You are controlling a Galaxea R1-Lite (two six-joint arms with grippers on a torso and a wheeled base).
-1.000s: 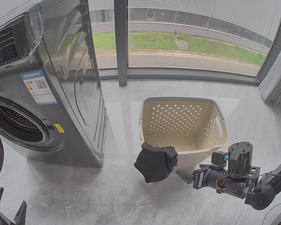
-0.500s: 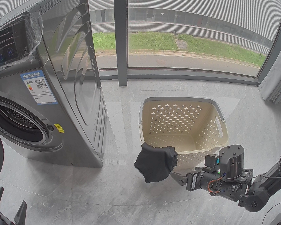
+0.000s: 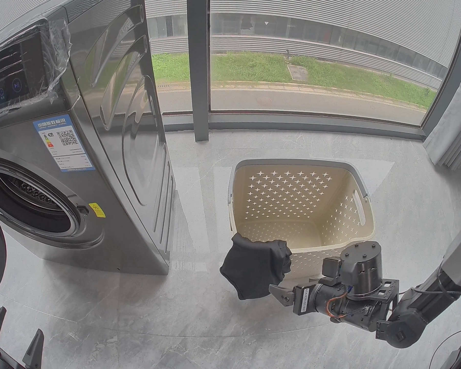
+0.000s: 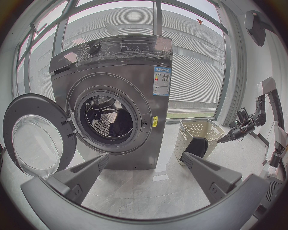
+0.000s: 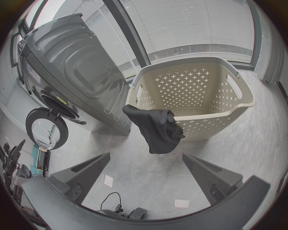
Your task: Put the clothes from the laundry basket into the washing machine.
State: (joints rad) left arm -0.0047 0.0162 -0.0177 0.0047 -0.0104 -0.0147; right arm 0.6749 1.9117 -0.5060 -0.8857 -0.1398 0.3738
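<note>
A black garment (image 3: 256, 268) hangs over the front-left corner of the cream laundry basket (image 3: 291, 196), which otherwise looks bare inside. My right gripper (image 3: 279, 293) is open, low above the floor, just right of the garment's lower edge and apart from it. In the right wrist view the garment (image 5: 156, 127) drapes beyond my open gripper (image 5: 146, 158). The washing machine (image 3: 89, 134) stands at the left with its round door (image 4: 36, 140) swung open, and dark cloth (image 4: 120, 125) lies in the drum. My left gripper (image 4: 145, 157) is open, at about door height in front of the machine.
Grey tiled floor (image 3: 182, 318) stretches between the machine and the basket. A large window (image 3: 319, 54) with a dark pillar (image 3: 198, 63) runs behind, and a curtain (image 3: 459, 117) hangs at the far right. Cables and paper scraps (image 5: 120, 203) lie on the floor near me.
My right gripper has moved left along the floor toward the hanging black garment. The garment, basket and left gripper have stayed put.
</note>
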